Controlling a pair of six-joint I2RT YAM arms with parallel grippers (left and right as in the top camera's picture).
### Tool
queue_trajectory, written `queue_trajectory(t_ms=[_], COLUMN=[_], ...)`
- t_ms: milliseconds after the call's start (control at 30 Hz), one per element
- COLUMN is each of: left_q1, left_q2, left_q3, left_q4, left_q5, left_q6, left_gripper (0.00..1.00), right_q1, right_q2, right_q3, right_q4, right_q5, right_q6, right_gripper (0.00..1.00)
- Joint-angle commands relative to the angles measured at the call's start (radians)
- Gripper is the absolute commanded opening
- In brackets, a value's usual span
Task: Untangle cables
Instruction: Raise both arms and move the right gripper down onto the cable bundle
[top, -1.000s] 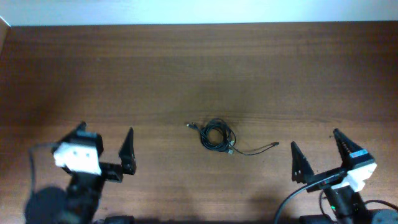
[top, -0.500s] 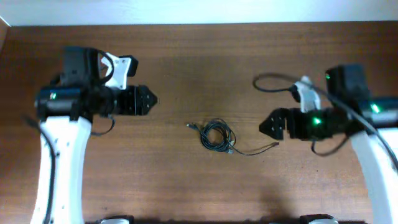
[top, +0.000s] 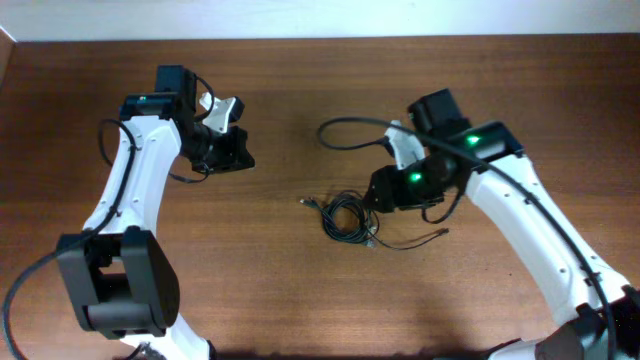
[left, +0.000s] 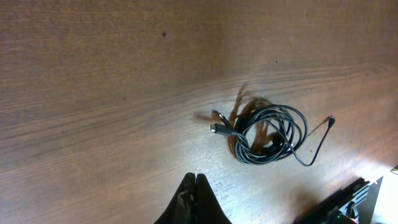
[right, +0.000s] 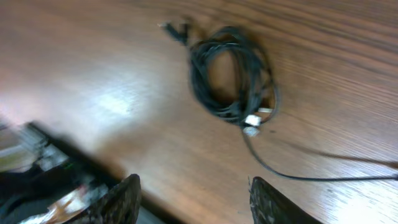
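Note:
The cables (top: 348, 218) lie as one small tangled black coil in the middle of the wooden table, with a thin tail (top: 415, 241) trailing right and a plug end (top: 304, 201) at the left. My left gripper (top: 246, 159) hovers up and to the left of the coil, shut with nothing in it; in the left wrist view its fingertips (left: 196, 178) press together and the cables (left: 270, 134) lie ahead to the right. My right gripper (top: 372, 201) is just right of the coil and open. In the right wrist view the gripper (right: 194, 182) holds nothing, with the cables (right: 233, 78) ahead of it.
The table's far edge (top: 320, 38) meets a white wall at the top. My left arm's base (top: 115, 290) fills the lower left, and the right arm (top: 540, 240) crosses the right side. A thick black arm cable (top: 345, 128) loops above the coil.
Both arms swung up from the near edge and in toward the middle. The left gripper closed fully. The right gripper came up beside the coil and its jaws narrowed. The coil has not moved.

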Motion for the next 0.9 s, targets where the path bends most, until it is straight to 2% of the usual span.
queue_trajectory(t_ms=[0, 500, 567, 633, 667, 700, 767, 800, 867], left_q1=[-0.003, -0.05, -0.05, -0.05, -0.05, -0.05, -0.05, -0.05, -0.05], left_q2=[0.037, 0.076, 0.076, 0.076, 0.076, 0.076, 0.076, 0.076, 0.077], left_q3=[0.008, 0.004, 0.004, 0.004, 0.004, 0.004, 0.004, 0.004, 0.003], left_q4=[0.031, 0.053, 0.068, 0.076, 0.076, 0.076, 0.077, 0.08, 0.083], left_q5=[0.014, -0.007, -0.063, -0.119, -0.118, -0.118, -0.123, -0.156, -0.298], left_q6=[-0.003, -0.003, -0.003, -0.004, -0.004, -0.003, -0.004, -0.027, -0.156], left_gripper=[0.0, 0.0, 0.0, 0.0, 0.0, 0.0, 0.0, 0.0, 0.0], right_q1=[0.059, 0.104, 0.104, 0.104, 0.102, 0.102, 0.101, 0.101, 0.089], right_q2=[0.037, 0.38, 0.423, 0.442, 0.444, 0.444, 0.444, 0.444, 0.444], right_q3=[-0.01, -0.014, -0.014, -0.014, -0.014, -0.014, -0.014, -0.014, -0.014], right_q4=[0.018, 0.22, 0.222, 0.249, 0.272, 0.293, 0.345, 0.364, 0.432], right_q5=[0.212, 0.225, 0.225, 0.225, 0.225, 0.224, 0.206, 0.189, 0.107], right_q6=[0.106, 0.106, 0.106, 0.106, 0.107, 0.123, 0.229, 0.238, 0.266], right_gripper=[0.57, 0.59, 0.58, 0.4, 0.2, 0.04, 0.04, 0.04, 0.04])
